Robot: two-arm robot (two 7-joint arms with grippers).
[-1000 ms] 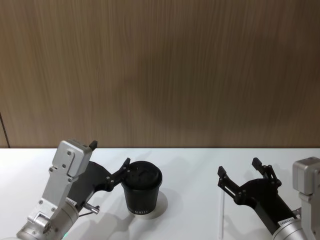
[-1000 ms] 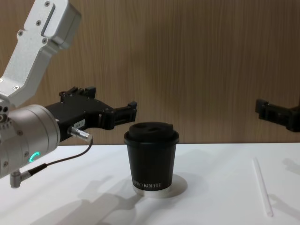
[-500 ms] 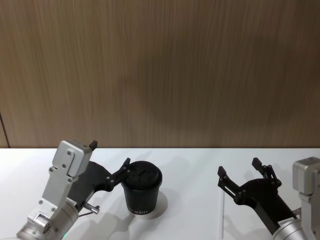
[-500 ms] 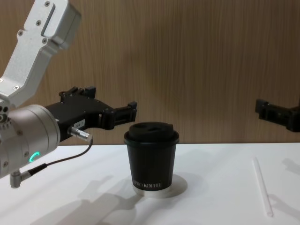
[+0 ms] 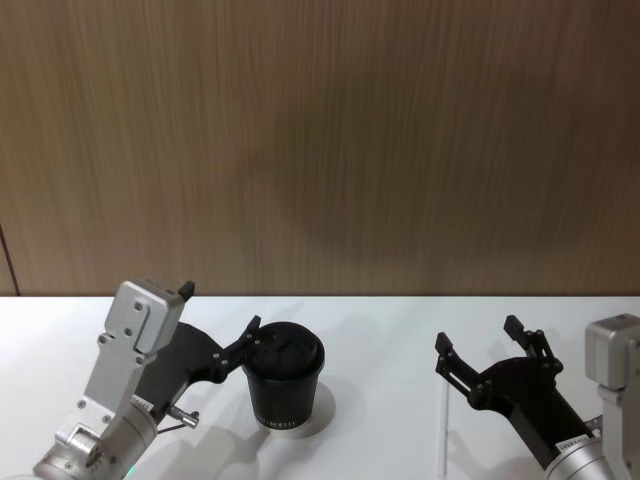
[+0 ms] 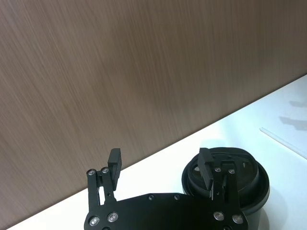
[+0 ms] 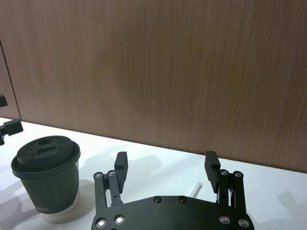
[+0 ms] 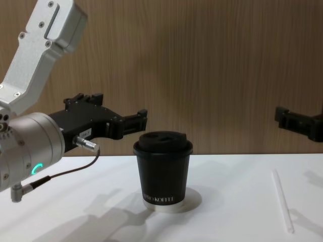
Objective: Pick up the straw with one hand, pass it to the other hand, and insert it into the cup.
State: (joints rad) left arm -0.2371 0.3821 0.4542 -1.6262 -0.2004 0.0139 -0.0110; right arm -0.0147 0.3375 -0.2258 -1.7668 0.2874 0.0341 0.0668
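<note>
White plastic straw (image 8: 282, 200), thin and straight, lies flat on table (image 8: 232, 212) toward right edge, pointing at back edge. Right gripper (image 5: 478, 334) hovers above it, fingers spread wide, empty. Bare table between straw and cup. Black paper cup (image 8: 162, 171) upright mid-table, lid on, inside hidden. Left gripper (image 6: 159, 155) wide, empty, one finger just beside lid.
</note>
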